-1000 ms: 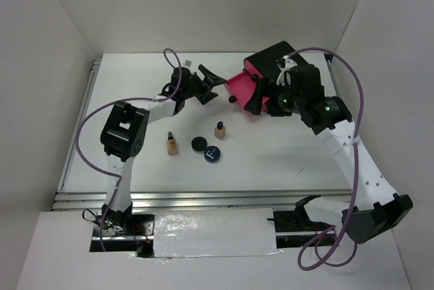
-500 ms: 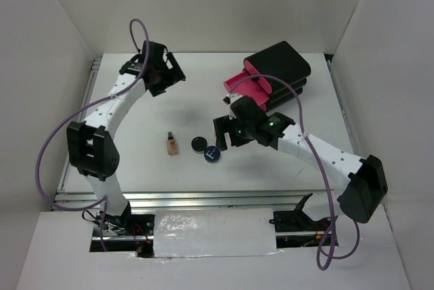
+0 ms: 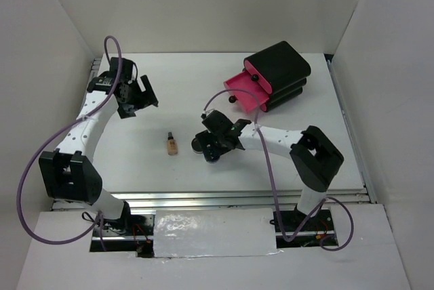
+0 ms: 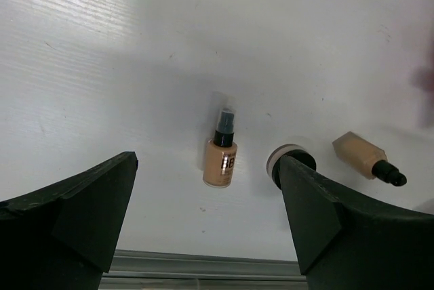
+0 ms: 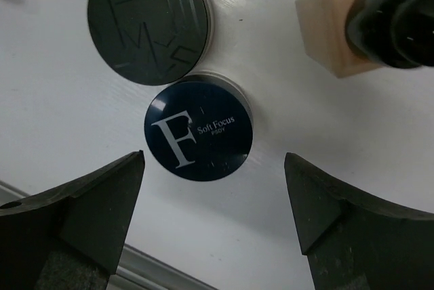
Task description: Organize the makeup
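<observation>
A tan bottle with a black cap (image 3: pixel 172 144) lies on the white table; it also shows in the left wrist view (image 4: pixel 221 159). A second tan bottle (image 4: pixel 366 158) stands upright to its right and shows in the right wrist view (image 5: pixel 339 29). A black compact (image 5: pixel 148 22) and a dark-blue compact (image 5: pixel 199 129) sit side by side, touching. My right gripper (image 5: pixel 213 209) (image 3: pixel 214 142) is open just above the dark-blue compact. My left gripper (image 4: pixel 207 229) (image 3: pixel 135 95) is open and empty at the far left. The sachets are out of view.
A black box (image 3: pixel 281 66) stands at the back right with one pink drawer (image 3: pixel 245 92) pulled out. White walls enclose the table on three sides. A metal rail (image 3: pixel 203 198) runs along the near edge.
My right gripper has come away from the pink drawer and down over the compacts. My left arm has swung left, away from the box. One bottle now stands under the right arm.
</observation>
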Robot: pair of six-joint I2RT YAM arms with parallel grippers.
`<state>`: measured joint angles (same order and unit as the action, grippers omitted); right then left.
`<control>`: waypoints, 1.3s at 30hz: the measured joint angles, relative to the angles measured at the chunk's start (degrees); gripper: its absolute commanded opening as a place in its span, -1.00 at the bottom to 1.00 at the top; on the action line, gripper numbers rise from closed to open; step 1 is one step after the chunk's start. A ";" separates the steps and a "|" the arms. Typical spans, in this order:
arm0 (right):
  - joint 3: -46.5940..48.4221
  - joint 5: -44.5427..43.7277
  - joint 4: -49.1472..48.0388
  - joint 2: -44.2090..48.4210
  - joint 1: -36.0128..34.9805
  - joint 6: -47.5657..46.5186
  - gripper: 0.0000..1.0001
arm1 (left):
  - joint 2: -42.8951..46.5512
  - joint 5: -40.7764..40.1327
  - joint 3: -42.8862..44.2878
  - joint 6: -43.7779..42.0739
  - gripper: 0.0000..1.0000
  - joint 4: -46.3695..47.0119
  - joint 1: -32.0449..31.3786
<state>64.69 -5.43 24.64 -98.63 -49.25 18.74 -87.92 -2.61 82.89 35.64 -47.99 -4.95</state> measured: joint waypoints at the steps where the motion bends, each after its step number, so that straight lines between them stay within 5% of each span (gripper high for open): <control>1: 0.28 -0.02 -0.15 -1.11 -0.09 -0.07 0.83 | 0.61 0.20 -0.44 -0.61 0.99 0.04 0.02; 10: 2.43 -0.02 -1.44 -7.45 -0.81 -0.98 0.68 | 2.62 5.44 -1.64 -2.54 0.99 0.59 0.15; 18: 3.19 0.00 -1.51 -7.91 -1.64 -2.19 0.09 | 2.62 7.41 -1.68 -2.69 0.99 1.22 0.17; 26: 4.98 0.09 3.37 -1.73 -4.90 -1.51 0.00 | 2.62 7.23 -1.70 -2.69 0.99 1.77 0.24; 33: 19.61 -3.19 5.77 8.52 0.13 -0.31 0.02 | 2.12 5.25 -1.68 -4.26 0.99 1.84 -0.46; 39: 40.65 -7.56 11.82 -5.97 12.83 -2.47 0.04 | -0.85 1.33 -1.14 -5.73 0.99 0.94 -6.32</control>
<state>105.34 -12.99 36.47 -104.60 -36.42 16.27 -88.77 -1.28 81.76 29.91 -47.05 -11.27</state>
